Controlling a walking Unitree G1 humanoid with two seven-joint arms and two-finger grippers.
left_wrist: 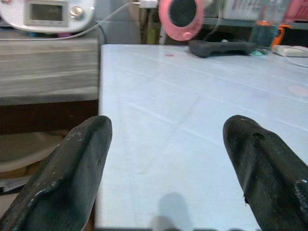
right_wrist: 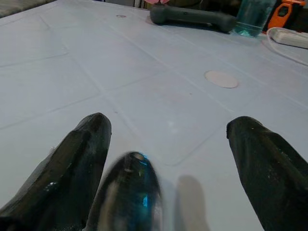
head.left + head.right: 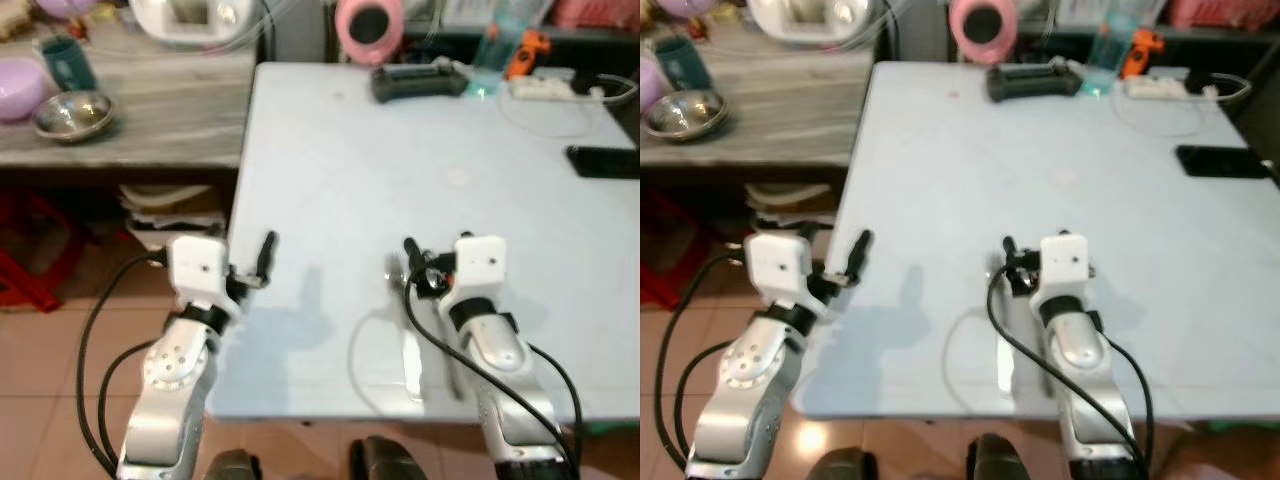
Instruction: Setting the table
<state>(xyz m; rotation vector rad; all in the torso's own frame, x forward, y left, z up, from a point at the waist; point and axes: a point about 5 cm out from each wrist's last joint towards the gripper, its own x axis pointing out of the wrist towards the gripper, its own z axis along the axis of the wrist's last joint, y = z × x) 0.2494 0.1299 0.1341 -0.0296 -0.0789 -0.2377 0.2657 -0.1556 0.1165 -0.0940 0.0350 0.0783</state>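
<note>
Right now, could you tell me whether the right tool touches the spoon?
Cannot tell. The right wrist view shows the blurred spoon between the right tool's open fingers, close beside one; neither gap nor contact is plain.

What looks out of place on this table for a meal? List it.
The far end of the table holds non-dining clutter: a black controller, an orange tool, a power strip with its cable, and a phone by the right edge. Nothing looks spilled or broken.
</note>
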